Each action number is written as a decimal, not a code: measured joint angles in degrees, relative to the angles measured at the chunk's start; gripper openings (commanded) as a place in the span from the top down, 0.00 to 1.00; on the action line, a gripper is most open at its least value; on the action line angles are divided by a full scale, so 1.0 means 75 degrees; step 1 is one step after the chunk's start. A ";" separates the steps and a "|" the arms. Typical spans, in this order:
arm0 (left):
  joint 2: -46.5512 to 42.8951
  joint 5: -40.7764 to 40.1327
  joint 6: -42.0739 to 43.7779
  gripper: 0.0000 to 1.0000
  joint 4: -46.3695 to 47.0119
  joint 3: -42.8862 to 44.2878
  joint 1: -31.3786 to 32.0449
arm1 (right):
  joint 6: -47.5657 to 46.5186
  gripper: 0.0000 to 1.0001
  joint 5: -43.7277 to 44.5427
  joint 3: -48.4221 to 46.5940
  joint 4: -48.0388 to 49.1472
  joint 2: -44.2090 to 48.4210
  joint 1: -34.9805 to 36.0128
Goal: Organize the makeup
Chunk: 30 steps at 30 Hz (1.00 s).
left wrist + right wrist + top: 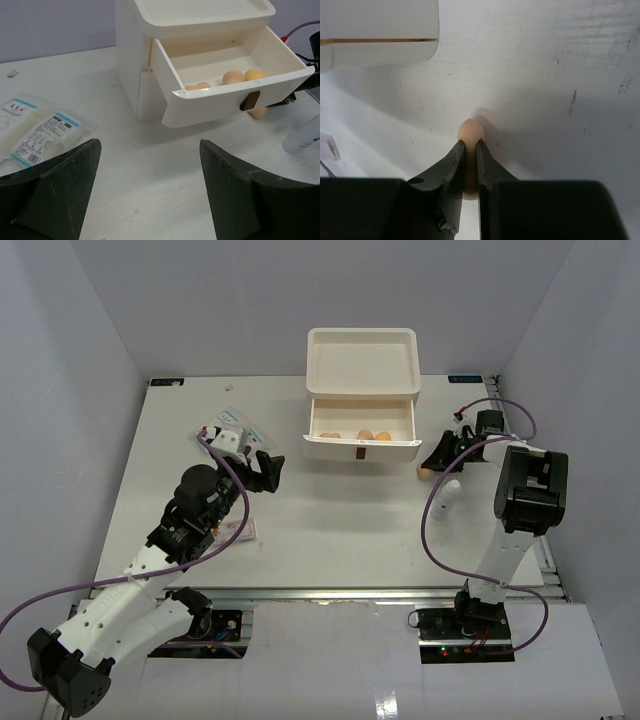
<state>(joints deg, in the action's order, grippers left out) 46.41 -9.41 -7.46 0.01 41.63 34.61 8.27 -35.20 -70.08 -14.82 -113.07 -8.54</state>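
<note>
Right gripper (470, 146): you are pinching the last loose sponge (471, 131) between jaws pressed nearly together, low on the table (330, 525), just right of the box (362, 360).
Sponge axis: it is lying flat, with its long axis running in line with your fingers and its narrow tip pointing away from the wrist.
White tube (452, 488): it is standing loose beside that gripper.
Left gripper (150, 150): its jaws are standing spread wide, holding nothing.
Packets (35, 130): they are lying at the left, well apart from the box.
Drawer (235, 92): it is standing pulled open, with three sponges sitting inside.
Progress: you are looking roughly midway, with this sponge, the tube and the packets not yet put away.
</note>
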 measured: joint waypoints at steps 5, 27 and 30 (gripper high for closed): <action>0.0000 0.0002 0.0000 0.09 0.0000 0.0000 0.0000 | -0.0258 0.92 0.0137 0.0124 -0.0141 0.0630 -0.0044; -0.0145 0.0679 0.0118 0.09 0.0070 -0.0058 0.0000 | -0.2823 0.83 -0.1109 -0.1385 -0.0198 0.5587 0.1636; -0.0168 0.0833 0.0157 0.09 0.0071 -0.0124 0.0000 | -0.3156 0.79 -0.1206 -0.1376 -0.0413 0.5276 0.2647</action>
<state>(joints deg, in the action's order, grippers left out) 45.15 -3.16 -6.29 0.54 40.70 34.61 -15.40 -44.25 -80.40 -17.92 -73.49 11.32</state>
